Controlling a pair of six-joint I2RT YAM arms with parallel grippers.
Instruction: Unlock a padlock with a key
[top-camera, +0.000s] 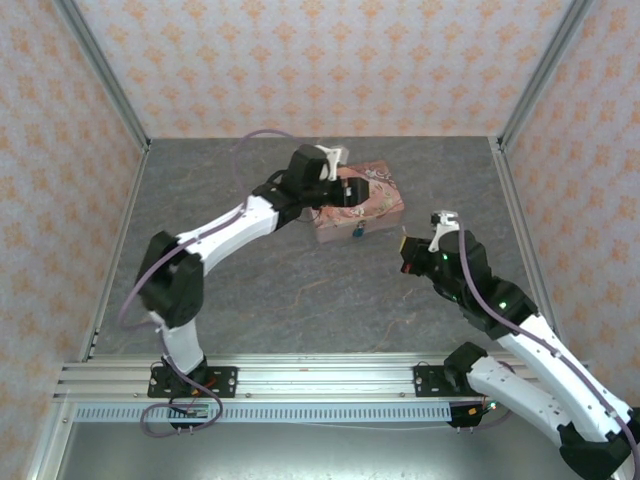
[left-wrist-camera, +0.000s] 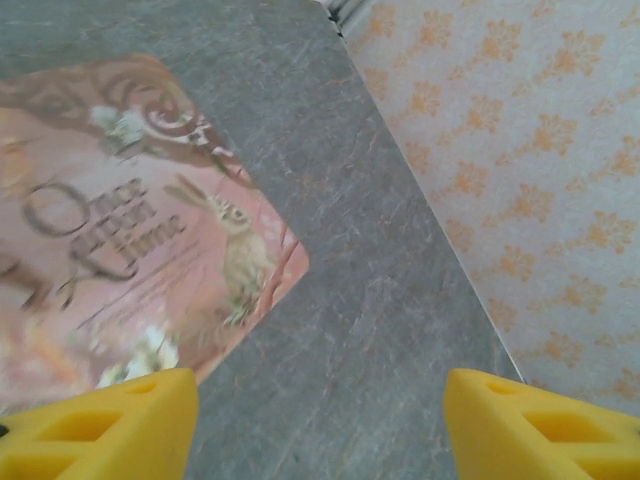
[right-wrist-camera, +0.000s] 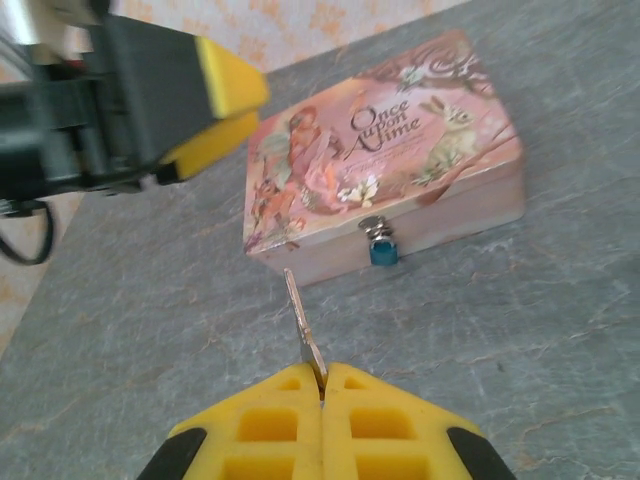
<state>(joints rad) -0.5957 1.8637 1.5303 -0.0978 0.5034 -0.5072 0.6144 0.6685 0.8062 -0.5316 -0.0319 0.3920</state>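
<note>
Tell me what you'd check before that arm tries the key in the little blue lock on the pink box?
1. Key gripped: the right gripper is shut on the key, blade poking forward. Ok.
2. Padlock reachable: the padlock hangs in plain sight on the front of the pink tin. Ok.
3. Key lined up: its tip points at the tin's front wall to one side of the padlock, not at it. Not ok.
4. Tin steadied: the left gripper is open over the lid, not clamping it. Not ok.
5. Keyhole direction: too small to see. Cannot tell.
</note>
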